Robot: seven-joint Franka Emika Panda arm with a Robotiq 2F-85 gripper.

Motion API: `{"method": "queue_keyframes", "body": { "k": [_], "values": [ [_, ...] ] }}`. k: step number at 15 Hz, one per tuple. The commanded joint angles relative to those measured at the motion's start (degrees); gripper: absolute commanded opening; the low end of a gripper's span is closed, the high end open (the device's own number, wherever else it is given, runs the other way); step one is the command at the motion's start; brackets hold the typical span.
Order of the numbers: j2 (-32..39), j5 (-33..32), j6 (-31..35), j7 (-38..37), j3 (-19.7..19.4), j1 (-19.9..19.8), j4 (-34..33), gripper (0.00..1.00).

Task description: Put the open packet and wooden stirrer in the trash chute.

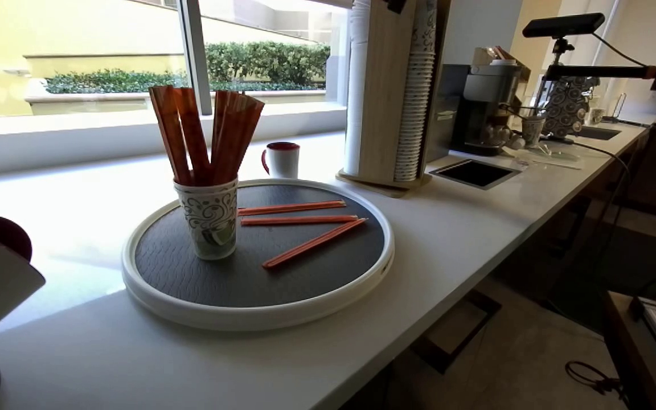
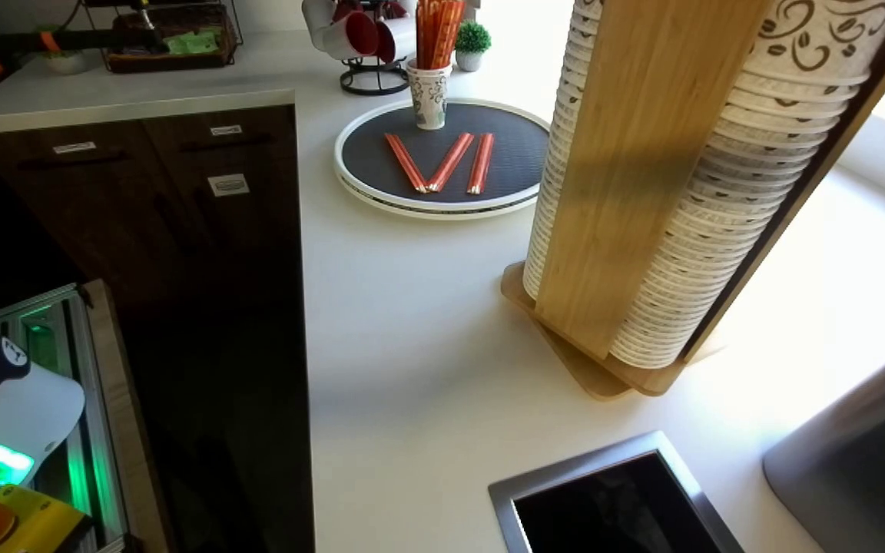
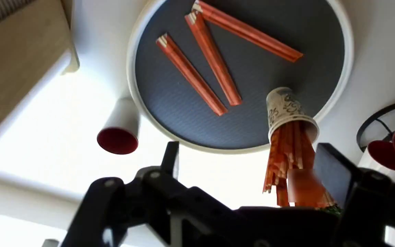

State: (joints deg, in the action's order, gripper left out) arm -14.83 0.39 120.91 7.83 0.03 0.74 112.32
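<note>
Three red-orange packets lie flat on the round grey tray (image 1: 259,319): a slanted one (image 1: 316,244), a middle one (image 1: 299,220) and a far one (image 1: 292,207). They also show in an exterior view (image 2: 450,163) and the wrist view (image 3: 213,58). Pale wooden stirrer ends show at their tips. I cannot tell which packet is the open one. No loose stirrer is visible. The trash chute (image 2: 577,468) is a metal-rimmed square opening in the counter, also in an exterior view (image 1: 501,180). My gripper (image 3: 249,152) is open and empty above the tray side, out of both exterior views.
A patterned paper cup (image 1: 209,219) full of red-orange packets stands on the tray, near my right finger in the wrist view. A tall wooden cup dispenser (image 2: 657,192) stands between tray and chute. A red-lined mug (image 1: 283,161) and a mug rack (image 2: 373,77) are behind.
</note>
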Motion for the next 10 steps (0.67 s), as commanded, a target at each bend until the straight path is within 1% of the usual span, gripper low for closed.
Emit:
{"method": "queue_keyframes", "body": {
  "k": [1, 5, 6, 7, 10],
  "values": [
    [9.3, -1.6, -2.1, 7.9, 0.9, 2.0, -11.9, 1.0],
    [14.7, 0.0, -0.9, 18.2, 2.3, 3.2, -18.1, 1.0],
    [15.5, -0.3, -0.4, 18.4, 2.5, 3.2, -18.9, 1.0],
    [13.2, -0.4, -0.2, 15.5, 2.6, 2.8, -16.0, 1.0],
    [15.1, -0.4, -0.1, 17.2, 2.9, 2.8, -18.2, 1.0]
  ]
}}
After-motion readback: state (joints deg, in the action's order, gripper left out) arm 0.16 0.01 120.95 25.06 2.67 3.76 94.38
